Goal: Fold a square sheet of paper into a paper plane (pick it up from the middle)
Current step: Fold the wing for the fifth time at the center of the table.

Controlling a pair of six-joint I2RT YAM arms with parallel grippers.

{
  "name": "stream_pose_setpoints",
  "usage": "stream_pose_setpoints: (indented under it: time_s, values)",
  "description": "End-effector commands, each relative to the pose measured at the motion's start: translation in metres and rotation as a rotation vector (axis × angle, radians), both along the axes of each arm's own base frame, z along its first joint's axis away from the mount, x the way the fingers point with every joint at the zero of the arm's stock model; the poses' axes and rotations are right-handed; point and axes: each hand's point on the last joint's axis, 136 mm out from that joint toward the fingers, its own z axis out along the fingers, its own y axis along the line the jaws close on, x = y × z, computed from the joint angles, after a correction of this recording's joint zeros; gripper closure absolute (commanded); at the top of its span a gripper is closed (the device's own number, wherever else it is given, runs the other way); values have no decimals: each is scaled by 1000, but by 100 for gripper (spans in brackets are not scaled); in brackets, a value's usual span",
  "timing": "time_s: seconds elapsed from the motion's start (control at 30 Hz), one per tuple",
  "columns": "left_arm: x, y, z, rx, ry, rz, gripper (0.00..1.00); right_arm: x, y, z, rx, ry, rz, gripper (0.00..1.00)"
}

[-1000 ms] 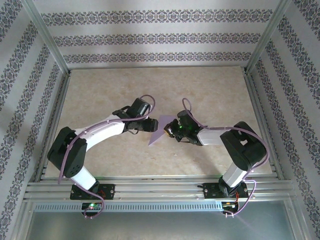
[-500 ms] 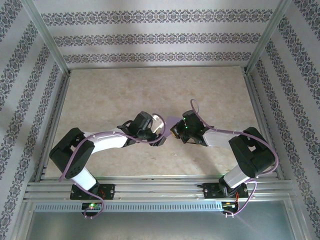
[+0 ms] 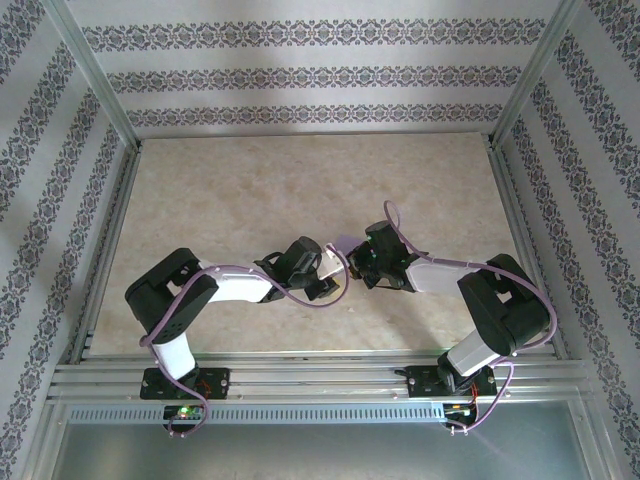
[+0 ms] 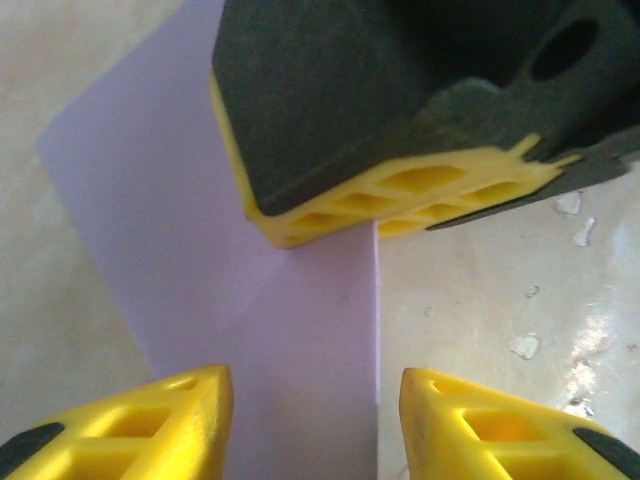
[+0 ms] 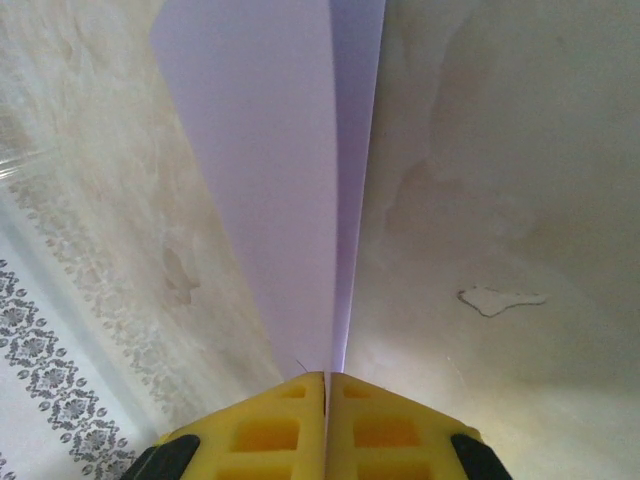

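The table (image 3: pixel 250 190) is a marbled slab boxed in by patterned walls (image 3: pixel 300 75), with metal posts (image 3: pixel 95 75) running up at the far corners and rails (image 3: pixel 320 372) across the bottom of the top view. Your two arms bend in toward each other just below the middle of that view, and their heads almost meet. Each arm is the nearest obstacle to the other. A purple cable (image 3: pixel 250 270) loops along the left forearm.

In the left wrist view the black and yellow body of the right pincer (image 5: pixel 326 420) sits in the upper right, directly over the paper (image 4: pixel 170 200).

You have open tabletop across the whole upper half of the top view, and broad strips to the left and right of the arms. The paper is between the two heads, near the middle of the table and well away from every edge. In the left wrist view its straight right edge runs down the centre of the frame and one corner points to the upper left.

Your right pincer is clamped tight on the paper. In the right wrist view the sheet rises from between the closed fingers toward the top of the frame, with two layers showing along its right side.

Your left pincer (image 4: pixel 315 390) stands partly parted at the bottom of its own view, with one finger in front of the paper and the other in front of bare table. The paper's edge lies in the gap between them. You cannot tell whether either finger touches the sheet.
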Motion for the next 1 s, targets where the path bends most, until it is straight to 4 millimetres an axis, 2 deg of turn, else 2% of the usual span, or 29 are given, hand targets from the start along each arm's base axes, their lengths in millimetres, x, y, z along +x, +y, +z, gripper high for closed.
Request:
stream_pose_setpoints:
  time_s: [0.0, 0.1, 0.33, 0.57, 0.97]
  values:
    - [6, -10, 7, 6, -87, -28, 56, 4, 1, 3, 22, 25, -17, 100]
    - [5, -10, 4, 13, -89, -31, 61, 4, 2, 3, 26, 34, -19, 100]
    - [4, -10, -2, 32, -91, -34, 64, 4, 2, 3, 43, 51, -26, 96]
    - [4, -9, -4, 40, -93, -31, 71, 5, 2, 1, 47, 62, -25, 94]
    - [-1, -6, -11, 9, -36, 13, 81, 5, -8, 4, 21, 50, -28, 71]
